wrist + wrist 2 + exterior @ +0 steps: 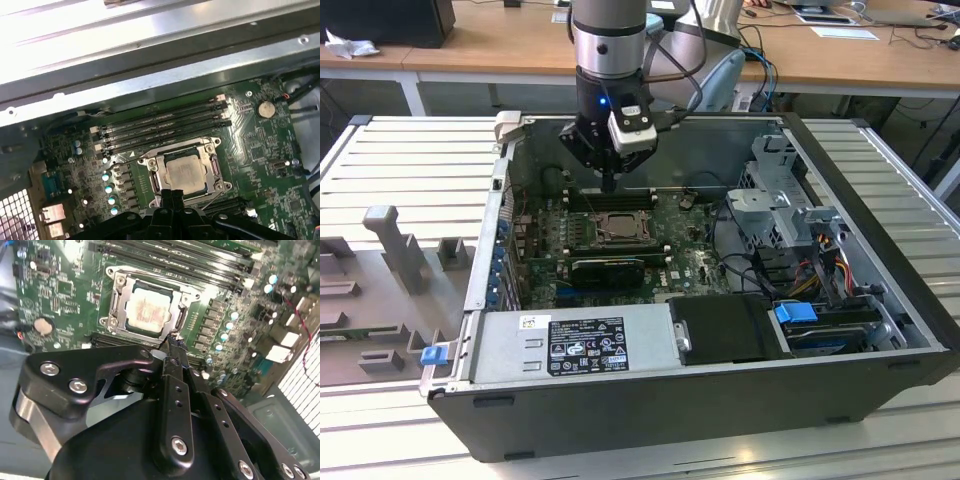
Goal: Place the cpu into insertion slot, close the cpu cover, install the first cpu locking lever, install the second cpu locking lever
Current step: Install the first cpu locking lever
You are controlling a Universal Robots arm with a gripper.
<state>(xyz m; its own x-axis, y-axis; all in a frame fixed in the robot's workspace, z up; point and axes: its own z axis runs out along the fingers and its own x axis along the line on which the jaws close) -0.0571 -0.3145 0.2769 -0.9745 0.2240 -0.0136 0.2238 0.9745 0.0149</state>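
Cpu (150,310): seated in slot (114,300) on motherboard (60,290). Cover (150,284): judged down around it. Hand (172,342): fingers pressed together, empty, tip at slot's corner. Placement done; locking cannot be told.

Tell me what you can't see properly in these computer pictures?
Near edge of the insertion slot: hidden behind the gripper in the first wrist view.
Whether the cpu cover is locked down: too small in the exterior view.
Whether the gripper touches the board: cannot tell from any view.
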